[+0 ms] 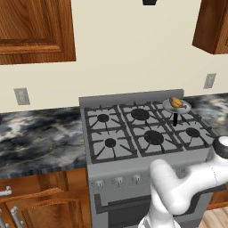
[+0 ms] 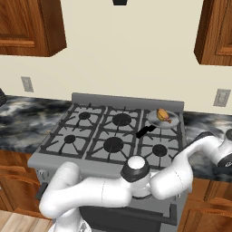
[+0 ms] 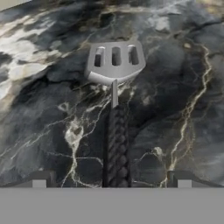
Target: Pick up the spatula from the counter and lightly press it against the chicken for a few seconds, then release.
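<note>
Wide-open jaws flank the spatula (image 3: 116,131) lying on the counter (image 3: 43,109); chicken (image 1: 177,103) sits in the pan (image 1: 166,106).

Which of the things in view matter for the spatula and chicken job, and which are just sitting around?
For the job:
- spatula, flat on the counter, between the tips of the open gripper
- chicken, in the pan on the back right burner of the stove

Just there:
- wall socket
- upper cabinets
</note>
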